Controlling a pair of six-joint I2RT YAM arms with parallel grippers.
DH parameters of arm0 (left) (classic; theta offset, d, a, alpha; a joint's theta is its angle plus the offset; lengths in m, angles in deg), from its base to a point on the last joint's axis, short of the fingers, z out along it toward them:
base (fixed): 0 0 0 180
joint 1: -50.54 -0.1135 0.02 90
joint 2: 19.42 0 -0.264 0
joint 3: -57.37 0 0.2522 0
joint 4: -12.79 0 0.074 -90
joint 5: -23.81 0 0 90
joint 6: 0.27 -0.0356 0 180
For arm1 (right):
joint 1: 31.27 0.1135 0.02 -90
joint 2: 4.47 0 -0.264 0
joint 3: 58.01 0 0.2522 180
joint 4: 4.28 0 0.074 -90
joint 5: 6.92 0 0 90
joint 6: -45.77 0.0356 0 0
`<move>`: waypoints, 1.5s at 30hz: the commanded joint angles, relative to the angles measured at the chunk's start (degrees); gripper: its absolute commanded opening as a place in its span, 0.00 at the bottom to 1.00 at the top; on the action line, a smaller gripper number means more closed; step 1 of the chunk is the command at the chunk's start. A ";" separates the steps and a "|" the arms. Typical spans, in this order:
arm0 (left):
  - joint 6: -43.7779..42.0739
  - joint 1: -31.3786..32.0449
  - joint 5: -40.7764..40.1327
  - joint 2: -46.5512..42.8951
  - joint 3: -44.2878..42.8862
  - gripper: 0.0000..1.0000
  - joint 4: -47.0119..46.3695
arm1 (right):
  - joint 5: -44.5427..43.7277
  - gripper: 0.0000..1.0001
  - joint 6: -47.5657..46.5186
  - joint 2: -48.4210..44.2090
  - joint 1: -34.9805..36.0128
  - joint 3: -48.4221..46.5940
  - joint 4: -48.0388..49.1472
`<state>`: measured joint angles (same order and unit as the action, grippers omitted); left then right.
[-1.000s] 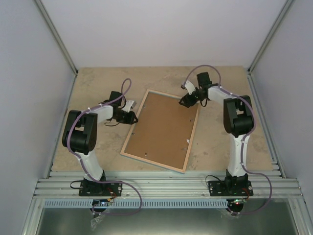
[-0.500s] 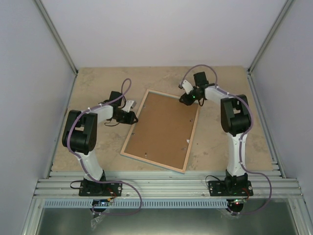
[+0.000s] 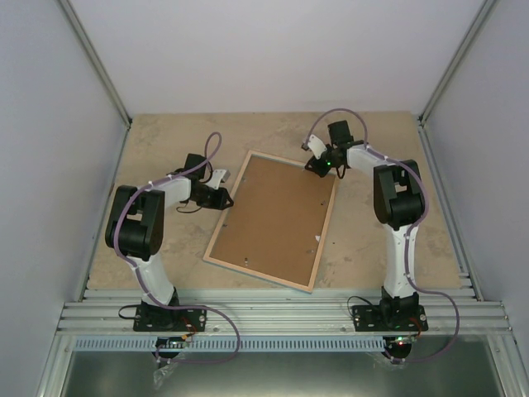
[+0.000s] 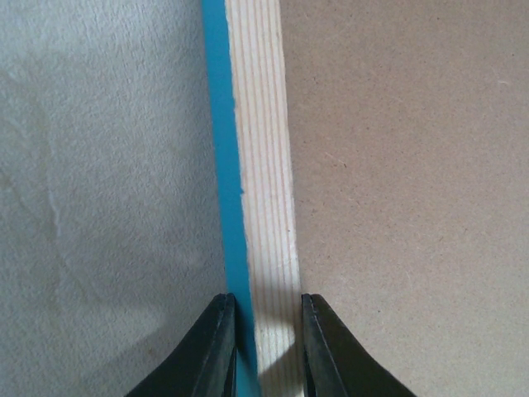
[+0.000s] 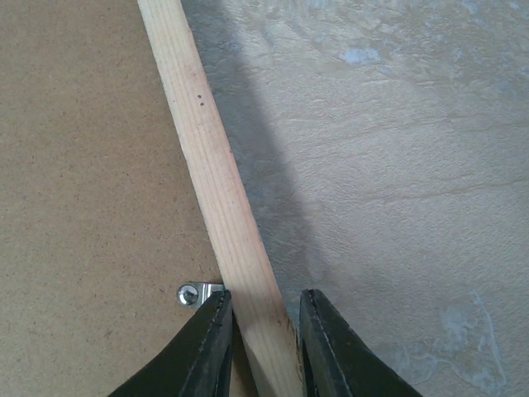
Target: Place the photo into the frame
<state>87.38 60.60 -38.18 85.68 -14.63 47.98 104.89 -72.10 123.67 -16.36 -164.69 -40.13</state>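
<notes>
Legible markings: none. No text, label, brand, number or sign can be read in any of the three views.
</notes>
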 commanded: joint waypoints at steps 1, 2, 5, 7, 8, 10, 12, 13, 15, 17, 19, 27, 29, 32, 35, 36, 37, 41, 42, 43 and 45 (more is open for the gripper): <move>-1.69 0.31 -0.82 4.92 2.04 0.00 3.09 | -0.33 0.28 0.66 3.52 0.35 0.95 -4.11; -1.65 0.31 -0.80 4.95 2.02 0.00 3.09 | -0.02 0.32 0.56 3.45 0.45 0.95 -4.15; -1.53 0.31 -0.83 4.73 1.99 0.00 3.01 | 0.47 0.37 1.03 2.96 0.32 0.48 -4.60; -1.30 0.31 -1.10 4.48 2.07 0.00 2.90 | 1.08 0.39 1.87 1.76 -0.23 -0.41 -4.91; -1.26 0.31 -1.16 4.42 2.11 0.00 2.87 | 1.32 0.41 2.29 0.68 -0.49 -0.65 -5.00; -1.05 0.18 -1.45 4.58 2.04 0.00 2.83 | 3.72 0.47 2.21 -3.43 -0.69 0.26 -4.19; -0.74 -0.09 -1.60 4.79 2.06 0.00 2.81 | 8.03 0.54 2.20 -8.15 -0.49 2.40 -3.69; -0.65 -0.32 -1.68 4.95 1.95 0.00 2.70 | 9.93 0.56 2.42 -10.99 0.01 3.92 -3.89; -0.42 -0.76 -1.48 5.33 1.82 0.00 2.74 | 14.60 0.60 2.54 -14.69 1.78 7.05 -4.81; -0.25 -1.13 -1.26 5.50 1.68 0.00 2.71 | 19.28 0.62 2.54 -18.29 4.37 11.95 -4.47; -0.16 -1.27 -1.14 5.64 1.72 0.00 2.64 | 22.15 0.62 1.24 -21.19 7.94 16.82 -4.04; -0.20 -1.36 -1.14 5.65 1.77 0.00 2.54 | 26.37 0.69 -10.41 -24.72 25.60 23.88 -7.32; -0.20 -1.34 -1.12 5.73 1.72 0.00 2.54 | 25.13 0.71 -13.09 -24.16 29.82 23.85 -8.28; -0.19 -1.36 -1.03 5.73 1.72 0.00 2.61 | 23.46 0.72 -15.16 -22.92 35.05 23.97 -8.25; -0.20 -1.36 -1.03 5.73 1.73 0.00 2.56 | 22.87 0.72 -15.55 -20.28 39.21 22.25 -8.99; -0.27 -1.32 -1.05 5.73 1.73 0.00 2.56 | 23.05 0.72 -15.70 -19.34 40.30 21.53 -9.51; -0.28 -1.34 -1.05 5.67 1.74 0.00 2.62 | 22.79 0.72 -15.67 -18.53 41.19 21.10 -9.70; -0.37 -1.44 -1.07 5.45 1.91 0.00 2.70 | 19.30 0.72 -14.59 -15.87 43.16 21.28 -8.74; -0.40 -1.44 -1.11 5.33 1.92 0.00 2.66 | 18.48 0.72 -14.50 -15.46 43.13 21.56 -8.21; -0.38 -1.45 -1.11 5.37 1.90 0.00 2.65 | 17.27 0.72 -14.30 -15.14 43.11 22.01 -7.75; -0.38 -1.53 -1.03 5.38 1.90 0.00 2.61 | 15.31 0.72 -13.78 -14.72 43.10 22.93 -6.62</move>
<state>87.60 59.58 -36.89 86.59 -15.18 47.28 124.51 -85.77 107.85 26.88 -142.55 -48.26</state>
